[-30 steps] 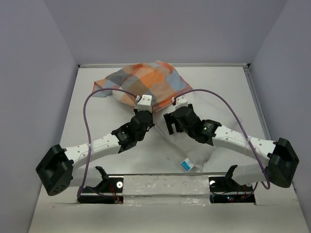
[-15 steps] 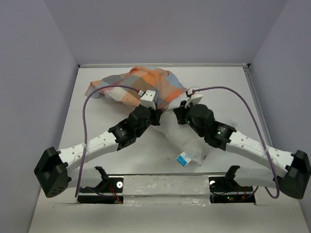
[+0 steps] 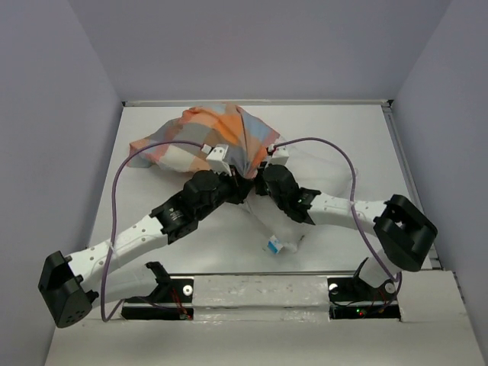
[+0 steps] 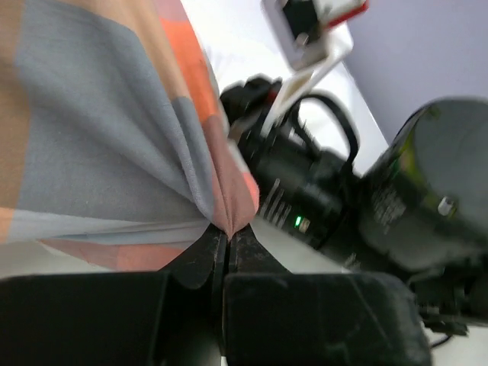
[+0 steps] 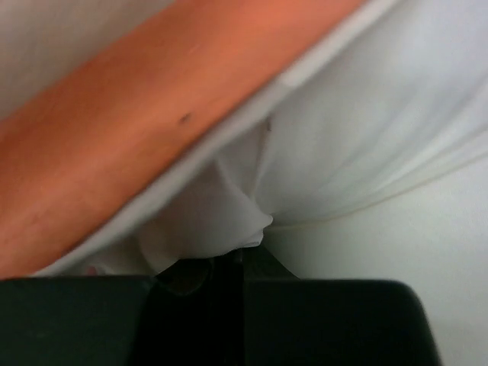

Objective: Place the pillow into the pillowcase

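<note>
While the pillow (image 3: 280,225) lies partly out on the near side of the pillowcase (image 3: 200,139), a fold of its white cloth is clamped in the right gripper (image 5: 229,258) just under the pillowcase edge, whose checked cloth is pinched in the left gripper (image 4: 222,238). Stuffing is judged under way; next, the pillow must be driven deeper, the edge held up.

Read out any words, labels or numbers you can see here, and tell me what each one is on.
Blue-and-white tag on the pillow: print too small to read.
Pale marking on the right arm's black housing: blurred, unreadable.
No other text shows.
</note>
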Controlling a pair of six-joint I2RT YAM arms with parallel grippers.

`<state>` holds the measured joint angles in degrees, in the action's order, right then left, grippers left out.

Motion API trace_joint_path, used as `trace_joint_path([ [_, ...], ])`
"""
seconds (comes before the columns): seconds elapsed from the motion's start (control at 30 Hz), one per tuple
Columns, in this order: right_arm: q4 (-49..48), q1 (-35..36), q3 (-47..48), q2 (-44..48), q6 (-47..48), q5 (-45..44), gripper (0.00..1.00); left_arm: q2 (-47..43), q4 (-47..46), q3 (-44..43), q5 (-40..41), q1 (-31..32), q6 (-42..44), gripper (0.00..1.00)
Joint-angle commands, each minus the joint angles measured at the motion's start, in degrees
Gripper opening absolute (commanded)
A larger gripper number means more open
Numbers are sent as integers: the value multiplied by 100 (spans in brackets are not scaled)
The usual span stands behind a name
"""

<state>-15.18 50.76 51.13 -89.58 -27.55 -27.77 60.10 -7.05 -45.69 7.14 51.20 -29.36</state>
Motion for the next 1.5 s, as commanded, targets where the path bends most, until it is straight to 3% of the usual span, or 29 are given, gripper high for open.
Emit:
trace_joint_path([
  [0.0,-1040,-181,117,247,-252,271,0,-937,-782,279,-1356,259,-1045,0],
  [0.07,-1145,-23,-112,608,-111,465,0,-1113,-501,324,-952,259,-1036,0],
  [0.2,-471,749,10,1495,408,825,0,-1562,361,-158,-223,268,-747,0],
  [0.3,1115,1785,666,2022,645,949,0,-1842,991,-859,767,320,-501,0],
  [0.4,2453,2645,1667,2155,698,1264,0,-1888,1459,-1440,1184,347,-282,0],
  [0.53,2853,2659,2075,2480,532,1670,0,-1283,1917,-2292,1361,347,17,0],
  [0.6,2915,2344,2032,2603,470,1528,0,-729,2005,-2671,1404,347,150,0],
  [0.63,2915,1593,1971,2604,357,1738,0,-519,2023,-2769,1483,329,211,0],
  [0.7,2872,650,1587,2481,41,2997,0,68,1980,-2918,1440,198,326,3],
  [0.73,2697,-77,1401,2402,-135,3327,0,273,1892,-2971,1083,-29,335,7],
  [0.77,2617,-371,1069,2140,-215,3853,0,597,1596,-2937,853,-153,344,12],
  [0.8,2503,-618,943,1964,-242,4006,0,774,1462,-2832,424,-276,335,23],
  [0.9,2038,-1541,522,1401,-391,4777,0,1702,1189,-2857,174,-619,379,39],
  [0.93,1819,-1761,407,1025,-470,4859,0,1986,1119,-3032,87,-681,440,59],
  [1.0,1625,-2437,476,585,-601,5017,0,2678,1170,-3539,25,-708,615,83],
  [1.1,1623,-3078,774,442,-620,4624,0,2964,1171,-3999,-37,-664,774,91],
  [1.23,2052,-3529,1933,117,-462,3956,1,2657,1179,-4545,858,-383,1415,93],
  [1.27,2263,-3529,2179,29,-375,3815,8,2561,1197,-4545,1051,-339,1486,93],
  [1.3,2578,-3529,2390,-24,-139,3570,29,2299,1206,-4362,1462,-295,1547,93],
  [1.4,2949,-3582,2804,115,249,3017,70,1623,1162,-3461,2376,-111,1653,93],
  [1.47,3021,-3582,2780,370,390,2665,78,1043,1118,-2852,2739,-40,1453,93],
])
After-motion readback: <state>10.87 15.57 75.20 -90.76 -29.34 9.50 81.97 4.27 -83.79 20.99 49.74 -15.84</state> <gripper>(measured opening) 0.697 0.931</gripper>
